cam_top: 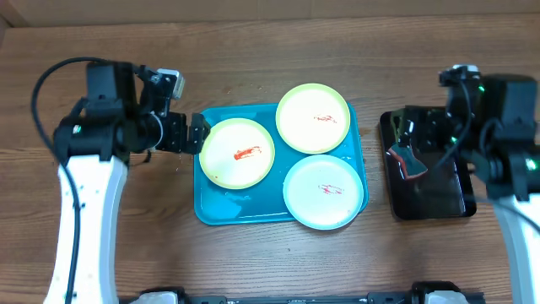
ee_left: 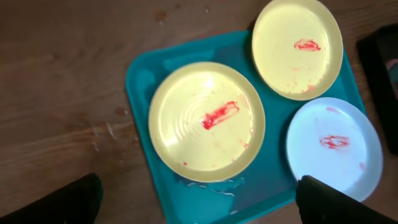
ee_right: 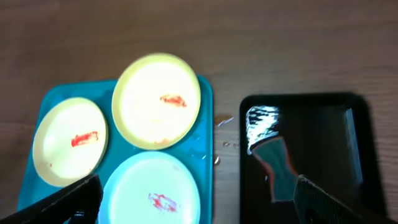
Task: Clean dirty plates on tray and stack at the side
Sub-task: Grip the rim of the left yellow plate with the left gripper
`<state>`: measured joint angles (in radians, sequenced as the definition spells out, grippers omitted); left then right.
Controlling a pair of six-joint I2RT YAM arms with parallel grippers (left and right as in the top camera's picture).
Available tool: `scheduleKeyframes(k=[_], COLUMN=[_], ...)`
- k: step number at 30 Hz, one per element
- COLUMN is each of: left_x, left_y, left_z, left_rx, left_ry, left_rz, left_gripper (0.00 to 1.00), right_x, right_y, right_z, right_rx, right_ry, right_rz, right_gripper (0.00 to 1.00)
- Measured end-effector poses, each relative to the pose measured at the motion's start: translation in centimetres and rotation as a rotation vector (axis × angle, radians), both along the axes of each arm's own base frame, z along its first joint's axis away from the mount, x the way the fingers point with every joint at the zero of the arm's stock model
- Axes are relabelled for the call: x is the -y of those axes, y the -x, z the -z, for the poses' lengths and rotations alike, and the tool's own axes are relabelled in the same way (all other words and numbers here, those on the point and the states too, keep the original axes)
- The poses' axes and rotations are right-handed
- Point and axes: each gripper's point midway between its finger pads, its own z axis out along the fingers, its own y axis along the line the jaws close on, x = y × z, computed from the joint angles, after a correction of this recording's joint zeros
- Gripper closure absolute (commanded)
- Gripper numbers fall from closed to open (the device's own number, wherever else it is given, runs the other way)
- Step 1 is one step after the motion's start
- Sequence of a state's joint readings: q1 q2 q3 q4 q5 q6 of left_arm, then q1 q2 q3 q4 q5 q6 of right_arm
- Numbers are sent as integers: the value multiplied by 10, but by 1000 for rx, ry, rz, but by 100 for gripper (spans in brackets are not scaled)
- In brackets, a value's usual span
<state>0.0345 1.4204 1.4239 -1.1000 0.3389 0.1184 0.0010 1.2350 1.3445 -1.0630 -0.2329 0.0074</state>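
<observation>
The turquoise tray (cam_top: pixel 221 207) lies mid-table and holds three plates, each with a red sauce smear. A pale yellow plate (cam_top: pixel 237 152) is at its left, a second yellow plate (cam_top: pixel 313 118) at the back, and a white mint-rimmed plate (cam_top: pixel 325 192) at the front right. My left gripper (cam_top: pixel 192 133) is open and empty, just off the tray's left edge beside the left yellow plate (ee_left: pixel 206 121). My right gripper (cam_top: pixel 419 128) is open and empty over the black tray. The right wrist view shows the tray (ee_right: pixel 206 106) and the white plate (ee_right: pixel 152 193).
A smaller black tray (cam_top: pixel 439 203) lies right of the turquoise one. On it is a grey-teal scraper-like tool with a red edge (cam_top: pixel 407 160), also in the right wrist view (ee_right: pixel 273 168). Water drops sit on the turquoise tray's front (ee_left: pixel 205 186).
</observation>
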Motion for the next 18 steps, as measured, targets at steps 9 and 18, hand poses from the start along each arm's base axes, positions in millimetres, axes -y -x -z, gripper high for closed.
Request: scheduleKeyframes(k=[9, 18], left_x=[2, -12], left_y=[-14, -24], left_z=[52, 125], left_rx=[-205, -390], left_ry=[58, -151], left_rz=[-100, -261], left_gripper=[13, 26], right_x=[-12, -11], right_y=[-12, -14], right_z=[45, 53], right_rx=[-168, -195], right_ry=[-60, -59], right_rz=[-39, -37], right_gripper=[0, 1])
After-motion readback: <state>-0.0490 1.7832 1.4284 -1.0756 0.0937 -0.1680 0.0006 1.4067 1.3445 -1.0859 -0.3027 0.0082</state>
